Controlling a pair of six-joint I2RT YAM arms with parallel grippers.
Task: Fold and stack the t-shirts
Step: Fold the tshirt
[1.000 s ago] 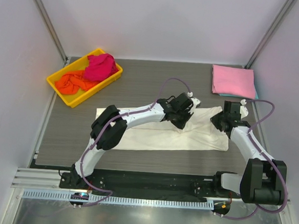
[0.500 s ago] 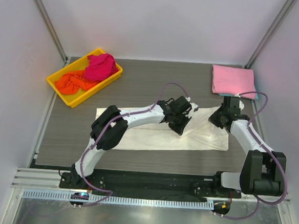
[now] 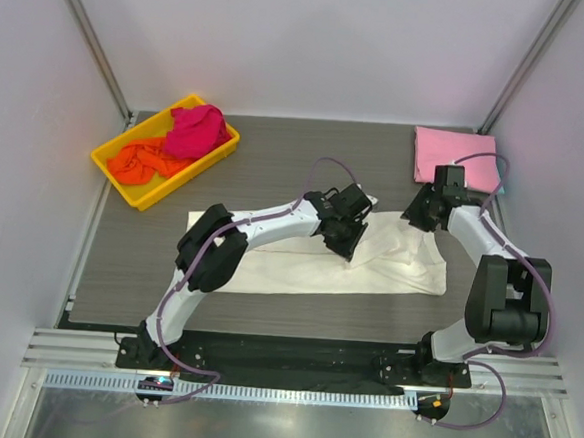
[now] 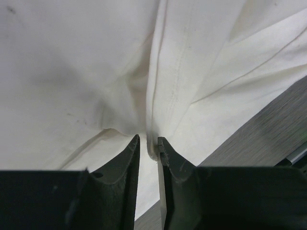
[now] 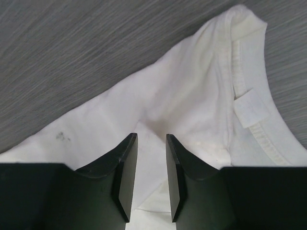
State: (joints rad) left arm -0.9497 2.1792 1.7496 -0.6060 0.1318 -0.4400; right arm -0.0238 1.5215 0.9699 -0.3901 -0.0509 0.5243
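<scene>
Logging cream-white t-shirt lying spread mid-table, long axis running left to right along the table, right end narrowing.

Seeing only from right wrist: ribbed collar and sewn label, plus a small grey smudge on the cloth. Seeing only from left wrist: a raised crease in the shirt running into the fingertip gap, wrinkles radiating from it.

Finding left gripper pressing down midway across the shirt's width, toward table centre. In close-up, jaws showing only a narrow slit with the crease at it; unable to tell whether pinching or just touching. Finding right gripper at the shirt's far right corner; in close-up, fingers standing parted above the cloth, gripping nothing.

Noting bare table bordering the shirt on all sides, widest on the far side. Folded pink t-shirt sitting at table's far right corner. Yellow tray sitting at table's far left corner, holding magenta t-shirt and orange t-shirt, both crumpled.
</scene>
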